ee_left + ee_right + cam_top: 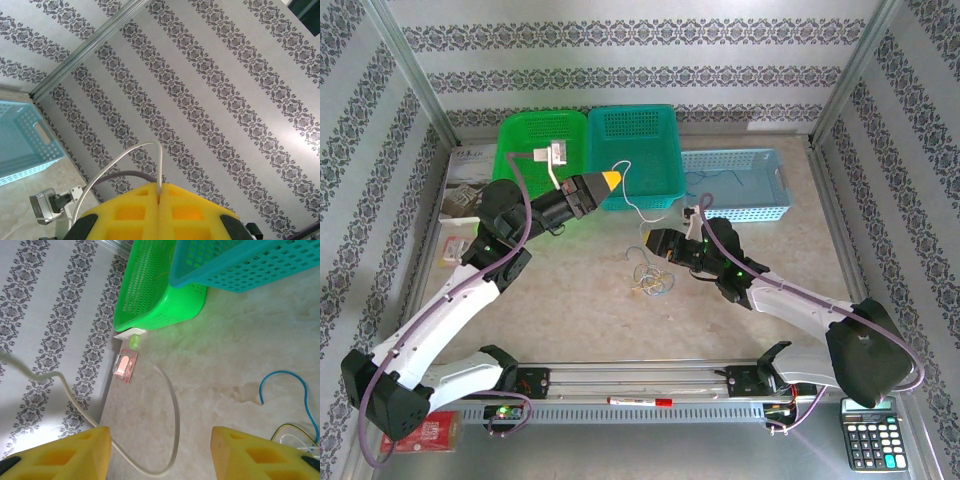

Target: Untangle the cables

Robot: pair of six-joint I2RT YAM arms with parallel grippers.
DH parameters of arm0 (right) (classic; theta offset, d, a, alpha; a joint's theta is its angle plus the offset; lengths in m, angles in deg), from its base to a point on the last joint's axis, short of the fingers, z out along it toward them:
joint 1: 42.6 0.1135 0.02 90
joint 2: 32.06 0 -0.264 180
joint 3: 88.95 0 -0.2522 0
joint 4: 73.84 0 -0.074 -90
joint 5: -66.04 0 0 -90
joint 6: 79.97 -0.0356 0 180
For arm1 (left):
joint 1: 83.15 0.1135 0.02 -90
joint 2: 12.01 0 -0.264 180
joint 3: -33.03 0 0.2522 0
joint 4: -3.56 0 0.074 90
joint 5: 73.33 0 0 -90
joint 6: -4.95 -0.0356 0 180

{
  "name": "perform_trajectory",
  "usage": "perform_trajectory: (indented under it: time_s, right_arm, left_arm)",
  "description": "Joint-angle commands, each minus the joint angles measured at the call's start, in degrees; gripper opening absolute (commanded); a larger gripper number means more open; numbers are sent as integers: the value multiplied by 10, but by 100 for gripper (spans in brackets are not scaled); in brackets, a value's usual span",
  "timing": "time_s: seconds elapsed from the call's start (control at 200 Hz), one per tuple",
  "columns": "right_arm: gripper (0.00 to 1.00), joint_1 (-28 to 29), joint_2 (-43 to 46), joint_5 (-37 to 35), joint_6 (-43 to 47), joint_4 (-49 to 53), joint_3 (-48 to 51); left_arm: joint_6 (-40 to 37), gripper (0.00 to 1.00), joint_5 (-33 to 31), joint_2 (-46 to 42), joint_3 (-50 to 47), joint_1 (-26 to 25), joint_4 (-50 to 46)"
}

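One white cable (159,170) is pinched in the left gripper (611,180) above the front rim of the teal basket (660,190). The right gripper (646,240), jaws partly open, sits near the tangle of cables (651,280) on open tabletop (570,290).

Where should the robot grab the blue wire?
At its curved arch: the blue wire loops out alone there, away from the tangle. It lies flat on the table, so the open right gripper should probably come straight down, straddling it.
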Motion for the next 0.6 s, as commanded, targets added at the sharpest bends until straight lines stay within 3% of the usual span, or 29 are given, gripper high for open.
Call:
perform_trajectory:
  time_s: [0.0,0.24,0.325,0.475,0.595]
  right_arm:
    - [54,-5,-6,11,2,-24,-16]
    - [35,-6,-14,13,-1,-35,-17]
    - [38,-6,-19,14,-4,-40,-19]
    - [50,-6,-28,20,-7,-48,-26]
    - [47,-6,-32,23,-7,-50,-26]
  left_arm:
    - [8,0,5,-7,22,-12,36]
    - [9,0,2,-8,23,-17,37]
    - [9,0,1,-7,24,-17,36]
    - [7,0,1,-6,27,-19,34]
    - [7,0,-1,-8,27,-22,34]
